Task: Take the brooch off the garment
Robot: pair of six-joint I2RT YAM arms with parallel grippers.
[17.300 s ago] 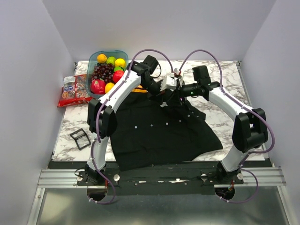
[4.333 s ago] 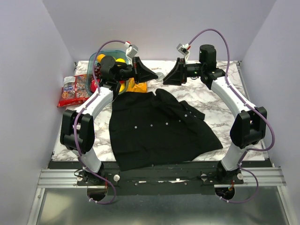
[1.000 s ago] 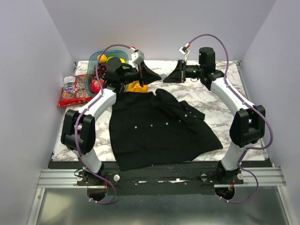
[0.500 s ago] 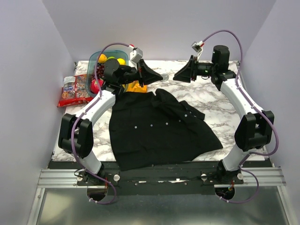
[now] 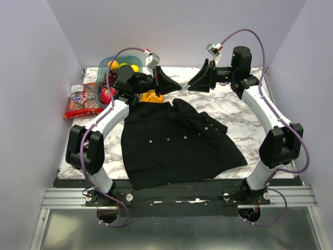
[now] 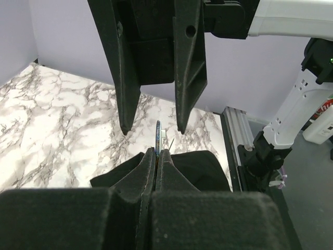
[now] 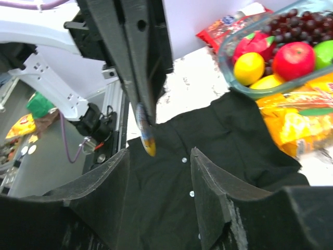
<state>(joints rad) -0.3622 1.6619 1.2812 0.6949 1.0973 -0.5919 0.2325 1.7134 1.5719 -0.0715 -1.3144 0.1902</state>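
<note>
The brooch [image 6: 158, 136] is a small disc seen edge-on, clamped upright at the tips of my left gripper [image 6: 157, 154], which is shut on it. It hangs in the air over the table's far side [image 5: 182, 85], clear of the garment [image 5: 177, 143], a black button-up shirt spread flat. My right gripper [image 7: 158, 152] faces the left gripper [image 5: 176, 86] head-on and stands open. The brooch [image 7: 146, 136] sits just beyond its fingertips, slightly left of centre, touching neither finger. The right gripper [image 5: 194, 83] is a short gap from the brooch.
A clear tub of fruit [image 5: 120, 77] stands at the back left, with a red snack bag [image 5: 82, 100] beside it. A yellow packet [image 5: 151, 96] lies by the shirt's collar. A small black frame [image 5: 89, 153] rests on the marble near the left edge.
The right gripper's jaws have opened slightly, and it has risen. The left gripper has risen too, shut on the brooch.
</note>
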